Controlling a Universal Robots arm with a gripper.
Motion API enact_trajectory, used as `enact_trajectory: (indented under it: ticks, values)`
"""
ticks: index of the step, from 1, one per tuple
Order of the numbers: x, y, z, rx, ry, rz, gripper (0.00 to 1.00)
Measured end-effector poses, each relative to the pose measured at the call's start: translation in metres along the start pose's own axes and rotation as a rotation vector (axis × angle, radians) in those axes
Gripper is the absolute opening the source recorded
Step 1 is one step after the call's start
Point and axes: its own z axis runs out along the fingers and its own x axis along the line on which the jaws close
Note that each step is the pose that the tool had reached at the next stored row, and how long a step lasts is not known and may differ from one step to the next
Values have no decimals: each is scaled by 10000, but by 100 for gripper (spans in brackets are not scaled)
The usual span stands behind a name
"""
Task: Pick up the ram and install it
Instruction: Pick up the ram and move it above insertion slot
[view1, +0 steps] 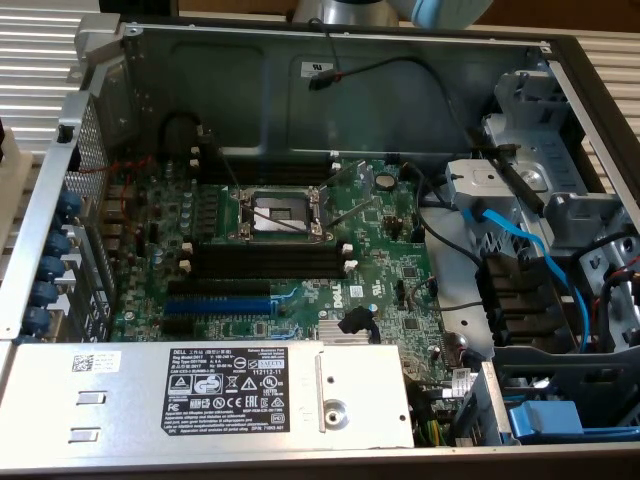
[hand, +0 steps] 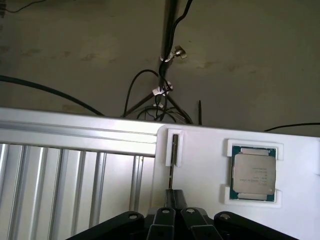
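Thin flat dark ram (hand: 173, 155) edge-on in smooth white holder (hand: 200, 170); black claw (hand: 172, 202) pinched shut on it

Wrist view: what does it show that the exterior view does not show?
Wrist view: the ram standing on edge in a white tray, a processor held apart from it in the same tray, and the shut hand at the ram's near end. Exterior view: the open computer case, its motherboard and the empty black memory slots. Both: a ribbed metal surface.
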Motion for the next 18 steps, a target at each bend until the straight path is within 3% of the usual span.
enact_trajectory:
  ticks: [12,13,15,16,18]
  values:
    - [0,0,0,0,0,0,10]
    - [0,0,0,0,0,0,17]
    - [0,0,0,0,0,0,17]
    - [0,0,0,0,0,0,24]
    - [0,0,0,0,0,0,24]
